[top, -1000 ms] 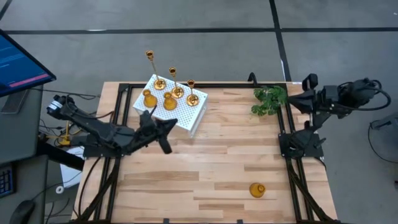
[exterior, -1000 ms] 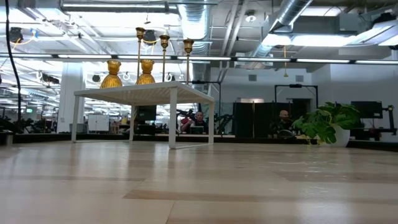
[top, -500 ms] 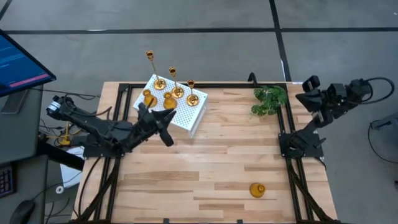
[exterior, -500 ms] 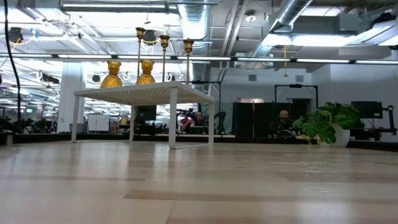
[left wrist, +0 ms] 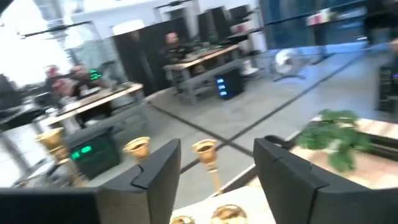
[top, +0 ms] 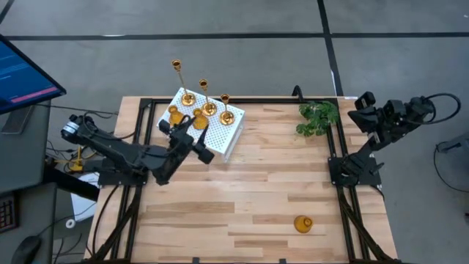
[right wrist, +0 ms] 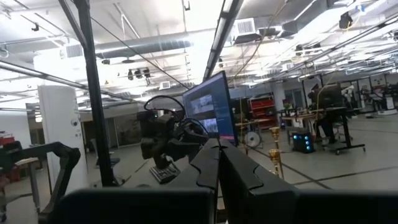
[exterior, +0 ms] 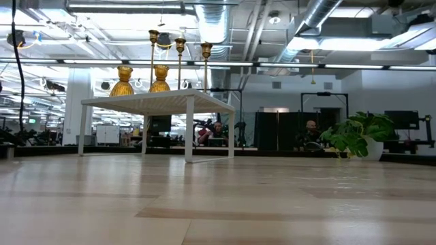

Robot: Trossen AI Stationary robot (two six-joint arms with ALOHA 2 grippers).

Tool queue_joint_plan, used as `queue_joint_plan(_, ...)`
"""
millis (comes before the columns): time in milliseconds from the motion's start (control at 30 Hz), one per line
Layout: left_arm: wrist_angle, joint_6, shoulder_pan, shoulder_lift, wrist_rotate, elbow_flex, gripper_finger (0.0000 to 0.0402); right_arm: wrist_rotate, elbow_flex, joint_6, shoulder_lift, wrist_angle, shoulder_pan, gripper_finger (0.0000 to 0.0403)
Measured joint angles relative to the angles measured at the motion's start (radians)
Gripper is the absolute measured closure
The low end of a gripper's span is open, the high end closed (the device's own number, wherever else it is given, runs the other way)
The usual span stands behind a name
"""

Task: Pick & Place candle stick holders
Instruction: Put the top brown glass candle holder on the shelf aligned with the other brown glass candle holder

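Note:
A white perforated stand (top: pixel 212 132) sits at the table's far left and shows raised on legs in the low view (exterior: pixel 160 102). On it stand three tall gold candle stick holders (top: pixel 208 108) (exterior: pixel 179 64) and two short bell-shaped ones (top: pixel 175 114) (exterior: pixel 122 82). One more short holder (top: pixel 303 224) rests on the table near the front right. My left gripper (top: pixel 192 132) (left wrist: pixel 214 180) hovers open at the stand's near left side, and a tall holder's cup (left wrist: pixel 205 149) shows beyond its fingers. My right gripper (top: pixel 360 103) (right wrist: pixel 219 165) is shut, held off the table's far right edge.
A green leafy plant (top: pixel 317 117) (exterior: pixel 354 136) stands at the far right corner. A black frame rail (top: pixel 337 147) runs along the table's sides. A monitor (top: pixel 22 73) stands off the table's left. Bare wood lies across the table's middle and near side.
My left gripper has moved toward the far edge and up to the white stand, swinging round level to point toward the far right, and its fingers have opened. My right arm has folded back toward the table's right edge and sunk a little, its gripper staying shut. The holders have not moved.

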Motion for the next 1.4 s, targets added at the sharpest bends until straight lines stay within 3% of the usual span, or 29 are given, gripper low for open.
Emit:
queue_joint_plan(233, -0.001, 0.077, 0.032, 0.047, -0.126, 0.002, 0.0159, 0.000, 0.000, -0.003, 0.000, -0.003, -0.001, 0.0403)
queue_joint_plan(500, 0.001, 0.071, 0.172, 0.066, -0.132, -0.007, 0.0153, 0.000, 0.000, -0.002, 0.000, -0.008, -0.001, 0.0403)
queue_joint_plan(633, -0.003, -0.001, 0.187, 0.023, -0.060, -0.055, 0.0157, 0.000, 0.000, 0.022, 0.000, -0.039, 0.000, 0.0403)
queue_joint_plan(800, -0.002, -0.223, 0.181, -0.131, 0.074, -0.172, 0.0165, 0.000, 0.000, 0.065, 0.000, -0.075, -0.001, 0.0403)
queue_joint_plan(933, -0.007, -0.248, 0.181, -0.204, 0.149, -0.283, 0.0177, 0.000, 0.000, 0.056, 0.000, -0.082, -0.001, 0.0403)
queue_joint_plan(1067, -0.009, -0.250, 0.194, -0.149, 0.206, -0.334, 0.0185, 0.000, 0.000, 0.045, 0.000, -0.082, 0.000, 0.0403)
queue_joint_plan(1267, -0.008, -0.284, 0.250, -0.045, 0.191, -0.334, 0.0168, 0.001, 0.000, 0.045, 0.000, -0.081, 0.000, 0.0403)
queue_joint_plan(1400, -0.008, -0.318, 0.297, -0.039, 0.182, -0.334, 0.0151, 0.000, 0.000, 0.057, 0.000, -0.081, -0.001, 0.0403)
